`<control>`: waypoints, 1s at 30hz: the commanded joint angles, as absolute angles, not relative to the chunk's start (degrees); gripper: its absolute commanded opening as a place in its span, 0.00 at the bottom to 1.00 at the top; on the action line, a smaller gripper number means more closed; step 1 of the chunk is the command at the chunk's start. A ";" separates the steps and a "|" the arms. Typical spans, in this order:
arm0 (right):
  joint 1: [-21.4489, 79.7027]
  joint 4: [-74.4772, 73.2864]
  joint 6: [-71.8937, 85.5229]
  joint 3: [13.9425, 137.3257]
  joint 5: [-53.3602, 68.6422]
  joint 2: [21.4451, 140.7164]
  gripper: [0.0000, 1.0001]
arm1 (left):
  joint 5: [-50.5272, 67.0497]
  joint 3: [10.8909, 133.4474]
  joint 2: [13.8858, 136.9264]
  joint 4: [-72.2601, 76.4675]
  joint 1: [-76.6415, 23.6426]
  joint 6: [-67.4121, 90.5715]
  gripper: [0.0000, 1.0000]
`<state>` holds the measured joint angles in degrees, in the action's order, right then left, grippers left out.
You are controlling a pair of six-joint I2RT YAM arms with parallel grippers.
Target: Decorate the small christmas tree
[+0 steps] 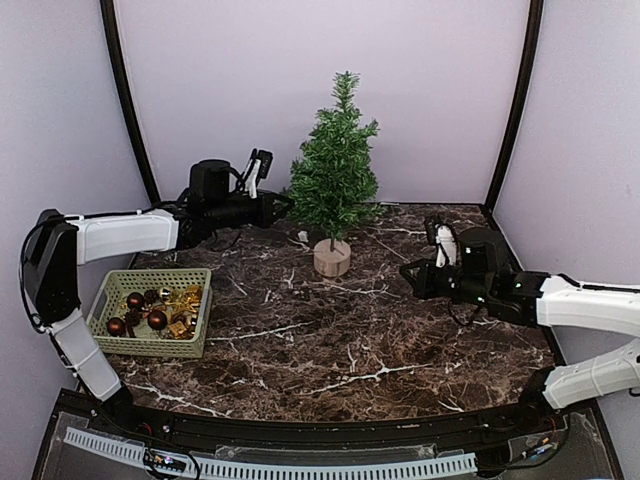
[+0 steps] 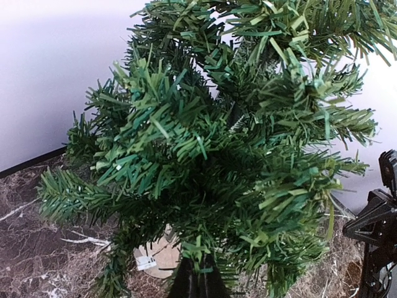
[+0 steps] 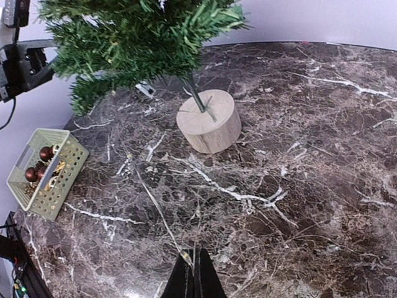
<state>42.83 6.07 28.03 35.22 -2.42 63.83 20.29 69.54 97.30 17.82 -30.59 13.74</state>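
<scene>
The small christmas tree (image 1: 335, 170) stands upright at the back middle of the table on its round wooden base (image 1: 332, 258). My left gripper (image 1: 284, 204) is pushed into the tree's lower left branches. In the left wrist view the tree (image 2: 217, 143) fills the frame, and my left gripper (image 2: 198, 280) is shut with a few green needles caught at its tips. My right gripper (image 1: 407, 272) hovers well above the table to the right of the base (image 3: 209, 121). It (image 3: 195, 273) is shut on a thin light wire (image 3: 149, 192) that trails across the marble toward the tree (image 3: 136, 37).
A green plastic basket (image 1: 150, 272) at the table's left front holds dark red baubles (image 1: 135, 300) and gold ornaments. The basket (image 3: 68, 155) also shows in the right wrist view. A small white tag (image 1: 300, 237) lies beside the base. Pale walls close in the back and sides.
</scene>
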 commanded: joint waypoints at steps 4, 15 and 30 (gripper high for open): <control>43.24 7.86 28.64 37.36 -6.58 71.05 0.00 | 23.22 73.16 99.54 18.81 -28.19 14.01 0.00; 43.16 10.01 32.19 42.21 -11.85 76.07 0.00 | 24.87 73.51 99.70 21.24 -27.21 10.11 0.24; 43.07 11.73 32.26 45.32 -12.71 80.55 0.00 | -1.45 59.59 80.94 16.97 -37.71 13.73 0.76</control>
<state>42.85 8.88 31.73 43.40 -11.73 79.68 6.39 62.08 84.73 18.31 -32.32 9.72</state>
